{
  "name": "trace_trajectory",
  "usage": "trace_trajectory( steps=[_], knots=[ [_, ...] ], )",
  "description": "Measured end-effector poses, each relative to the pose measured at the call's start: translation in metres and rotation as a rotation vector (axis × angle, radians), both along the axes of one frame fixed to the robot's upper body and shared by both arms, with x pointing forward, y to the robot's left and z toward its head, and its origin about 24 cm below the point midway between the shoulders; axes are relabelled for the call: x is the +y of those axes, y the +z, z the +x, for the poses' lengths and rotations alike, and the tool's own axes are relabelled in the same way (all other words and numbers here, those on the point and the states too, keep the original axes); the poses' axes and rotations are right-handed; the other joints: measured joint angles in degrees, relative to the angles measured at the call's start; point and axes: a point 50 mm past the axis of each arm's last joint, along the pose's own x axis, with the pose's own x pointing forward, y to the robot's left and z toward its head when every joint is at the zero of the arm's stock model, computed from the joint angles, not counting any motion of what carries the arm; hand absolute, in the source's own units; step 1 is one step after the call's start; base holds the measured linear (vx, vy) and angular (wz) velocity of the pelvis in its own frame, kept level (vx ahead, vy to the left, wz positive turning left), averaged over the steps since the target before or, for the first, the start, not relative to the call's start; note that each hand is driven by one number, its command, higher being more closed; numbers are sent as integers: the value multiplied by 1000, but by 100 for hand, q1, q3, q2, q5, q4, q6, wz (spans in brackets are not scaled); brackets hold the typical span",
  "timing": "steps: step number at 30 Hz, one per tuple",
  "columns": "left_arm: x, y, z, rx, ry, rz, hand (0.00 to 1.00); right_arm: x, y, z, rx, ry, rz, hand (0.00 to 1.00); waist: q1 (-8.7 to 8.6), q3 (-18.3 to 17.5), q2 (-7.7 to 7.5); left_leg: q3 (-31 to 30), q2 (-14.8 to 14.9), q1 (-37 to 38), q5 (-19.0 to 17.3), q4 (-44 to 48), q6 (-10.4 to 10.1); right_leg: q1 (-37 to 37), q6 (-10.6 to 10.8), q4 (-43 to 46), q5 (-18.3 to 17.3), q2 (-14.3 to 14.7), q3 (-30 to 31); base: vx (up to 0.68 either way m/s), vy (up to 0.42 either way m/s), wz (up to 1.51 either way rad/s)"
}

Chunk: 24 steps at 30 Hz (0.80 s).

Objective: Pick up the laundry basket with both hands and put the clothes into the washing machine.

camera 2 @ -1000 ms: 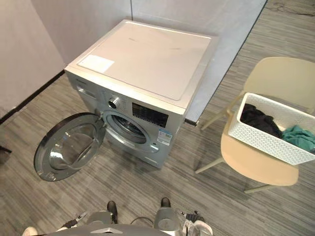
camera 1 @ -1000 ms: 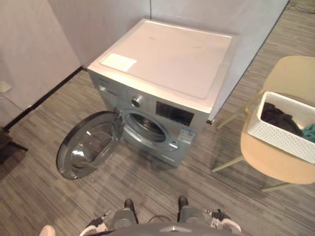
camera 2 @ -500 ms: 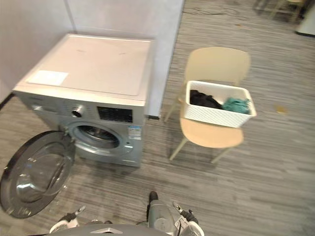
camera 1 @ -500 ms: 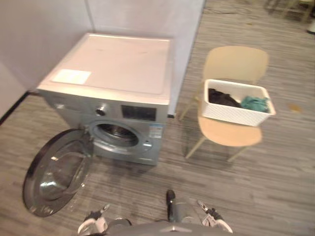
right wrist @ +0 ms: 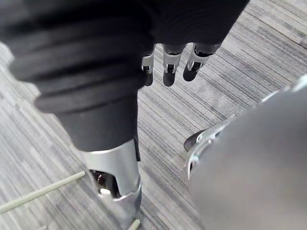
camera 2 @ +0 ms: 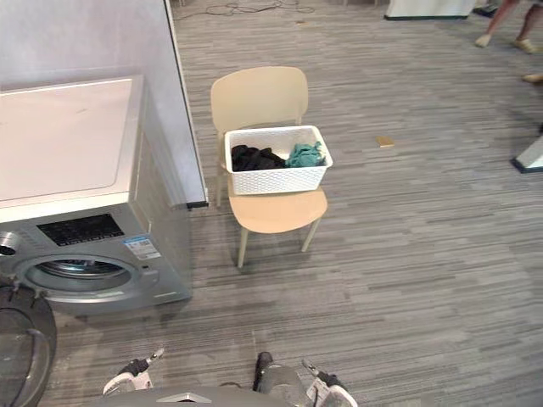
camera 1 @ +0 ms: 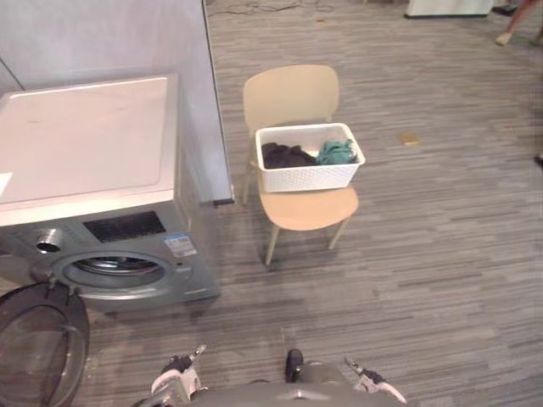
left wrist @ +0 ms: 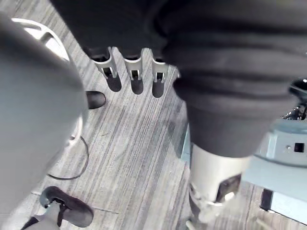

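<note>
A white perforated laundry basket (camera 1: 310, 168) stands on the seat of a beige chair (camera 1: 307, 210), just right of the washing machine (camera 1: 93, 186). Inside it lie black clothes (camera 1: 284, 155) and a teal garment (camera 1: 337, 153). The machine's round door (camera 1: 34, 348) hangs open at its front, low on the left, and the drum opening (camera 1: 114, 270) shows. My left hand (left wrist: 132, 74) hangs over the floor with relaxed fingers and holds nothing. My right hand (right wrist: 170, 64) hangs the same way, open, well short of the basket.
A grey partition wall (camera 1: 127, 34) runs behind the machine and ends beside the chair. A small tan scrap (camera 1: 410, 137) lies on the striped floor right of the chair. A person's legs (camera 2: 509, 17) show at the far right, and a white base (camera 2: 530, 157) at the right edge.
The camera has swung to the right: the washing machine has slid to the view's left and the chair with the basket now sits near the middle. The things themselves have not moved.
</note>
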Motion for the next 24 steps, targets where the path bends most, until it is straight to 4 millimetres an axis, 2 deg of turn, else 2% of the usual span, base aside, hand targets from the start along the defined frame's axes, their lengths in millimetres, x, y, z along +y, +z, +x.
trace_trajectory(
  steps=[1, 2, 3, 4, 5, 6, 7, 8, 9, 10, 11, 12, 13, 14, 15, 16, 19, 20, 22, 23, 24],
  knots=[
    [5, 1, 0, 1, -1, 13, 0, 2, 0, 0, -3, 2, 5, 0, 8, 17, -59, -14, 92, -113, -17, 315, -6, 19, -10, -59, -8, 8, 1, -101, -144, -24],
    [11, 1, -6, 10, 4, 42, 0, 1, 0, 1, -3, 5, -4, 0, 68, 62, 78, -229, 654, -539, -28, 1349, 93, 385, -23, -644, -4, 305, -21, -30, -119, -32],
    [13, 2, -5, -7, 15, 60, 0, -3, 1, 2, -7, 2, -20, 0, 98, 86, 151, -422, 934, -732, -34, 1883, 217, 433, -143, -369, -6, 407, -35, 128, -161, -53],
    [29, 9, -2, -46, 32, 118, 0, -4, 2, -2, -1, -5, -34, 0, 214, 116, 51, -812, 1048, -1133, 82, 2936, 831, 458, -217, 170, -329, 313, 39, 155, -100, -50],
    [30, 10, 1, -61, 45, 119, 0, -5, 2, -2, 3, -2, -41, 0, 234, 196, 168, -1258, 1175, -1311, 256, 3378, 1069, 539, -230, 273, -379, 394, 39, 141, -77, -71],
    [31, 10, -3, -55, 68, 114, 0, -5, 3, -1, 7, 50, -66, 0, 324, 231, 142, -2096, 988, -1629, 931, 3933, 1026, 693, -287, 250, -427, 421, 259, 12, 1, -61],
    [28, 8, -6, -43, 79, 103, 0, -5, 4, 0, 3, 72, -75, 0, 325, 241, 157, -2341, 835, -1729, 838, 4154, 928, 729, -307, 227, -416, 414, 374, 37, 6, -73],
    [21, 5, -12, -26, 109, 73, 0, -6, 6, 4, -7, 95, -86, 0, 317, 222, 131, -2700, 383, -2058, 175, 4550, 513, 734, -362, 104, -376, 400, 597, 57, 29, -70],
    [19, 4, -16, -20, 122, 62, 0, -4, 7, 10, -9, 137, -97, 0, 380, 245, 176, -2870, -78, -2321, -386, 4515, 233, 727, -423, -88, -334, 383, 823, 78, 52, -71],
    [16, 2, -19, -6, 122, 54, 0, -5, 7, 12, -11, 155, -107, 0, 394, 258, 211, -2856, -235, -2389, -580, 4302, 211, 751, -424, -211, -326, 377, 872, 75, 66, -85],
    [10, 0, -27, 15, 131, 37, 0, -6, 8, 16, -13, 176, -115, 0, 432, 265, 265, -2767, -429, -2379, -761, 3406, 252, 767, -368, -365, -291, 376, 953, 106, 96, -74],
    [7, -2, -36, 39, 137, 29, 0, -6, 9, 17, -12, 190, -125, 0, 454, 241, 306, -2755, -498, -2327, -761, 2643, 238, 766, -287, -423, -204, 376, 949, 121, 126, -78],
    [5, -3, -43, 60, 154, 19, 0, -7, 9, 17, -10, 195, -129, 0, 481, 244, 339, -2846, -579, -2208, -706, 1588, 190, 781, -230, -402, -75, 391, 949, 129, 141, -48],
    [4, -4, -45, 67, 162, 14, 0, -7, 9, 16, -9, 197, -132, 0, 481, 252, 360, -2907, -617, -2138, -630, 1171, 185, 810, -206, -378, -90, 401, 950, 158, 175, -44],
    [3, -5, -47, 80, 164, 11, 0, -8, 9, 16, -1, 216, -142, 0, 505, 242, 371, -3101, -747, -1947, -348, 681, 183, 870, -101, -344, -163, 401, 1062, 200, 208, -60],
    [3, -5, -49, 89, 161, 13, 0, -6, 9, 16, 0, 235, -146, 0, 566, 194, 337, -3115, -924, -1734, -171, 553, 317, 941, -22, -358, -222, 324, 1320, 260, 263, -65],
    [10, -4, -49, 93, 129, 42, 0, 0, 7, 15, -1, 249, -120, 0, 512, 86, 183, -2897, -1175, -1705, -418, 625, 506, 943, 125, -361, -294, 41, 1481, 247, 250, -31],
    [12, -4, -47, 93, 117, 49, 0, 0, 5, 11, 15, 246, -109, 0, 479, 25, 122, -2806, -1320, -1679, -557, 679, 574, 947, 233, -333, -371, -114, 1543, 240, 246, -14],
    [12, -4, -46, 100, 102, 50, 0, -2, 1, 1, 42, 222, -94, 0, 477, -52, 94, -2664, -1520, -1577, -760, 730, 678, 941, 348, -127, -505, -305, 1623, 267, 209, -20],
    [12, -4, -45, 100, 78, 53, 0, -3, 0, -4, 51, 204, -82, 0, 480, -87, 85, -2583, -1640, -1467, -856, 711, 729, 896, 381, 169, -636, -417, 1679, 267, 152, -29],
    [11, -4, -42, 95, 56, 54, 0, -5, 0, -4, 47, 192, -81, 0, 495, -100, 113, -2491, -1689, -1327, -913, 662, 770, 623, 437, 842, -689, -451, 1749, 249, 144, -27]
  ],
)
